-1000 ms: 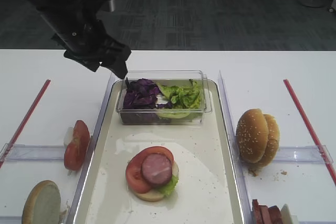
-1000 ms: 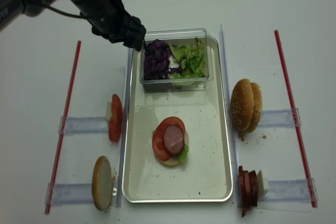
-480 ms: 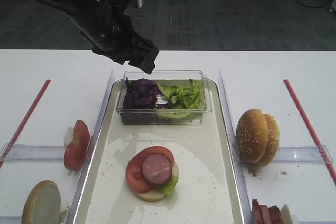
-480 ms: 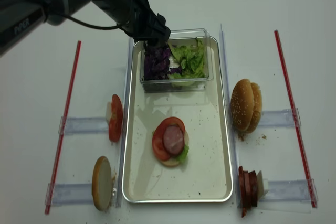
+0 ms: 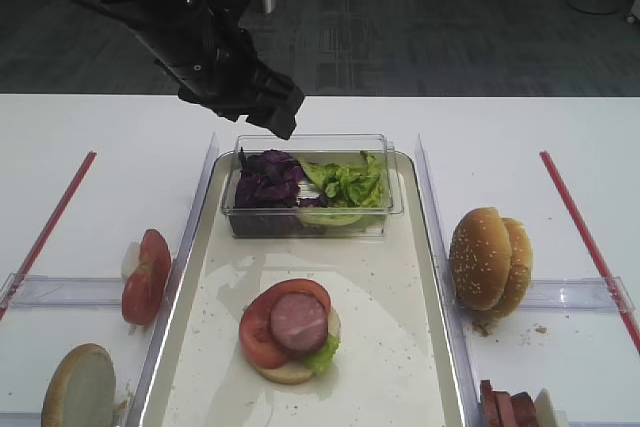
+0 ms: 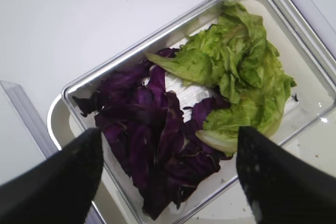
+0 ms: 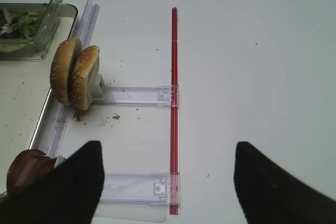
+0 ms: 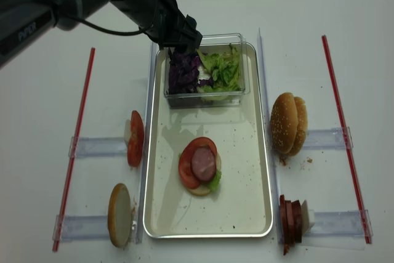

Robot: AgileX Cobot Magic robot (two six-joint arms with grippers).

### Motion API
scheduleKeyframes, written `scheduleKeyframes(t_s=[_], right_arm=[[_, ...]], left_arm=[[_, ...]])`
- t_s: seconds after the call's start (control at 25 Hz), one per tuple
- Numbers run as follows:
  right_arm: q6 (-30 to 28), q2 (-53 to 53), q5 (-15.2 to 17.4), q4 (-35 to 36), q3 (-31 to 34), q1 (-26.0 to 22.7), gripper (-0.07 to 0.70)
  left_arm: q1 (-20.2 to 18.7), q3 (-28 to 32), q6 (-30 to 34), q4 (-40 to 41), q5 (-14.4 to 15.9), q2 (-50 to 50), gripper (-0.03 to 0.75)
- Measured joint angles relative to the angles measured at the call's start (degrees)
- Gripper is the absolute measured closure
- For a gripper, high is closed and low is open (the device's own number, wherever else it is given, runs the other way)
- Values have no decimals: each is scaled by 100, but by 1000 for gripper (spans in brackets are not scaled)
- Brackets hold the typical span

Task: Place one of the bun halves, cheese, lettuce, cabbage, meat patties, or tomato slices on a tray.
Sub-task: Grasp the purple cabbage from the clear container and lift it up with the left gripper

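1. One high view looks across the table from the front, angled down.
2. The realsense view looks nearly straight down.
3. The left wrist view sits close above the box, between its gripper's fingers.
4. The right wrist view looks down past its gripper's fingers.
5. Both high views share the tray.

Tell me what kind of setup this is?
Likely a lab burger-assembly station: white table, metal tray holding a half-built burger, clear box of greens, and ingredients on clear plastic racks.
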Motion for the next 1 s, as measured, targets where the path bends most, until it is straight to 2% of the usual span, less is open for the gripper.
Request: scheduleKeyframes(t_s=[0.4,1.0], right_arm=[[0,0,0,0,0,0,90],[0,0,0,0,0,0,91]], left_arm=[[0,0,8,0,-298,79,235],[-12,-237,34,-38,-357,819,242]])
